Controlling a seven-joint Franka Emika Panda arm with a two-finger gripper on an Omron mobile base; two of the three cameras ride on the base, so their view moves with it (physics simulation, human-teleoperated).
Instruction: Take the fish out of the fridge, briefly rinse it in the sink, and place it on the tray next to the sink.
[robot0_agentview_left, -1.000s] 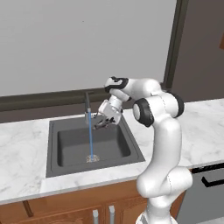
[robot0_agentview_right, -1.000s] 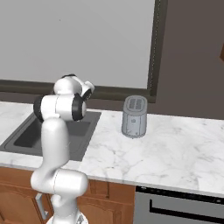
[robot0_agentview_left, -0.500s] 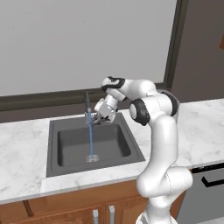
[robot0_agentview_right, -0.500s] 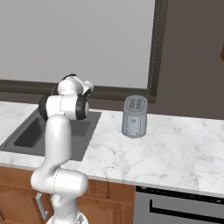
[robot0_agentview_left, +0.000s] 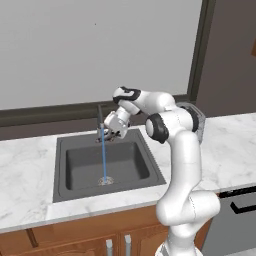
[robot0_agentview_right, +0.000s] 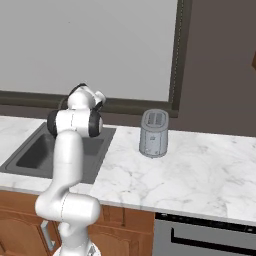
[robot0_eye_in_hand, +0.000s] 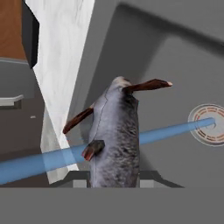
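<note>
The fish (robot0_eye_in_hand: 114, 135), grey with brown fins, is pinched in the hand (robot0_agentview_left: 111, 132) over the back edge of the sink (robot0_agentview_left: 85, 175), right at the blue stream of water (robot0_agentview_left: 104, 159) that falls from the faucet (robot0_agentview_left: 99, 116) to the drain (robot0_eye_in_hand: 208, 124). To rinse it well, I'd say the hand should keep its firm pinch and hold the body in the stream briefly. A toaster (robot0_agentview_right: 153, 133) stands on the table right of the sink.
</note>
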